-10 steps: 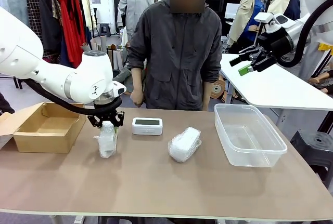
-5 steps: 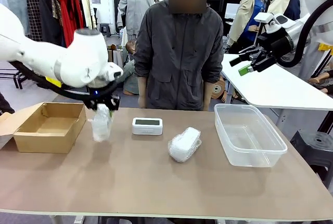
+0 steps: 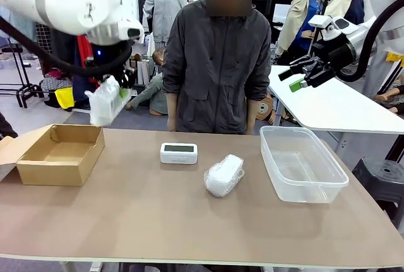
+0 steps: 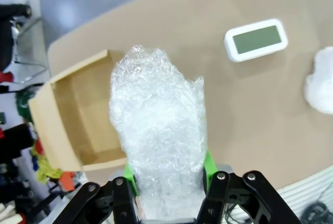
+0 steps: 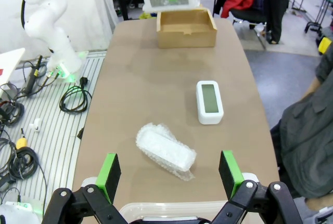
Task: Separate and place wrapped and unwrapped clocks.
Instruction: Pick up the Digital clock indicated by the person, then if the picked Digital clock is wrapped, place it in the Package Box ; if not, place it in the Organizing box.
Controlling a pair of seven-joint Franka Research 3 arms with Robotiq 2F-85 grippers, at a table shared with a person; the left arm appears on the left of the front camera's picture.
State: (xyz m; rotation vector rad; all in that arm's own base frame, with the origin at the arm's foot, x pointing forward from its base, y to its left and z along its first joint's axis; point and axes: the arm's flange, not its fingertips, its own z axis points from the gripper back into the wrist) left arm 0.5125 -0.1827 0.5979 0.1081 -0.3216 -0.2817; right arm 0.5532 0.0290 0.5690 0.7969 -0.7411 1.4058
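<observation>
Left gripper [image 3: 117,91] has raised white bubble-wrap oblong bundle [image 3: 105,102] off table, now high over right edge of open brown cardboard box [image 3: 57,172]. Pads clenched on its end, likely bound for box. Bare white rectangular digital clock [image 3: 178,153] and second wrapped bundle [image 3: 223,175] lie right of box. Right gripper [image 3: 302,75] spread, empty, far right of box.

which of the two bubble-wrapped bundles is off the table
The bubble-wrapped bundle held in the left hand, up in the air near the cardboard box. The other bundle lies on the table between the white digital clock and the clear plastic tub.
</observation>
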